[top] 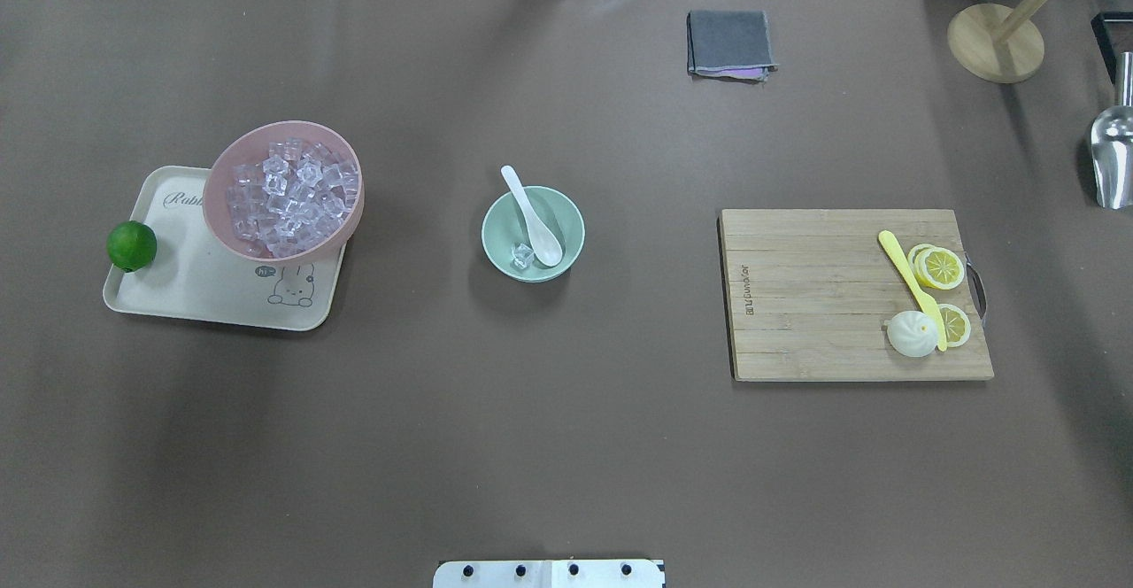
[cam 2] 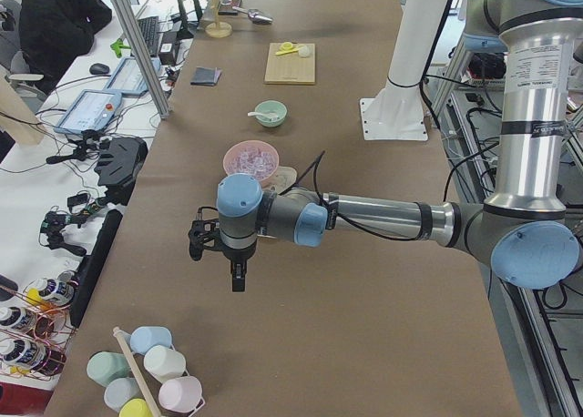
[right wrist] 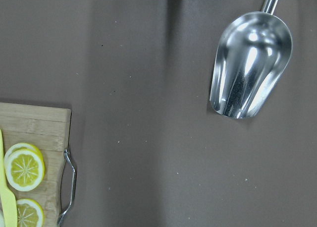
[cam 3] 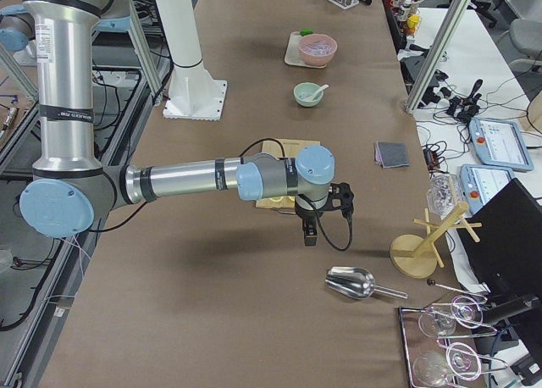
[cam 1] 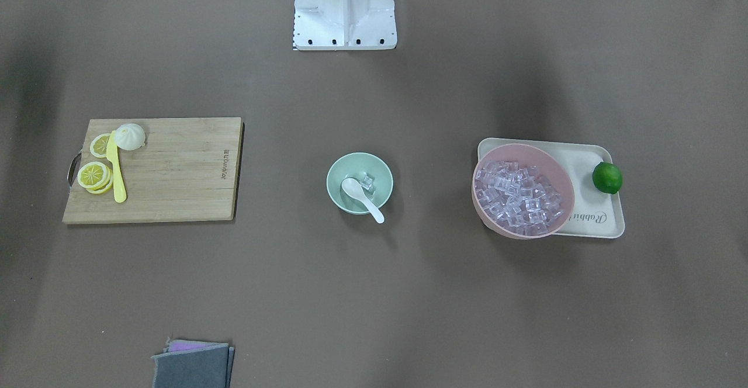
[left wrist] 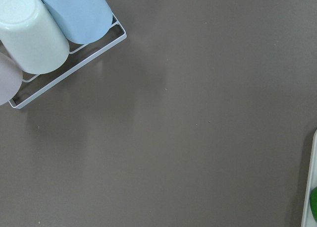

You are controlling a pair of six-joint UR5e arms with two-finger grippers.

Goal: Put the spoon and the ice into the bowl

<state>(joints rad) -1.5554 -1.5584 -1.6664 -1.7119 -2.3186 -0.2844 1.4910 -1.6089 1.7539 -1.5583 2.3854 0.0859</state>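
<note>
The brown worktop (top: 566, 437) is wide, and both arms hang out near its far ends. The left tool (cam 2: 237, 276) is low in the middle of the left side view. The right tool (cam 3: 309, 231) is in the middle of the right side view. Both look tiny there, and the wrist cameras show no fingers, so I cannot tell if either tool is open or closed. Neither seems to carry anything.

The pink bowl (top: 283, 126), upper left in the overhead view, is heaped with cubes. I think a bump from an arm could spill them.

The green bowl (top: 504, 216) sits alone in the middle of that view. The spoon (top: 534, 218) lies inside it, with its handle poking over the upper rim. A knock on that handle could flip the spoon out or tip the bowl.

The ice (top: 522, 256) lies at the bottom, beside the spoon's scoop end. It is clear, so I cannot count the cubes. It looks like one or two.

The metal scoop (right wrist: 247, 73) has its handle cut off at the top of the right wrist view.
</note>
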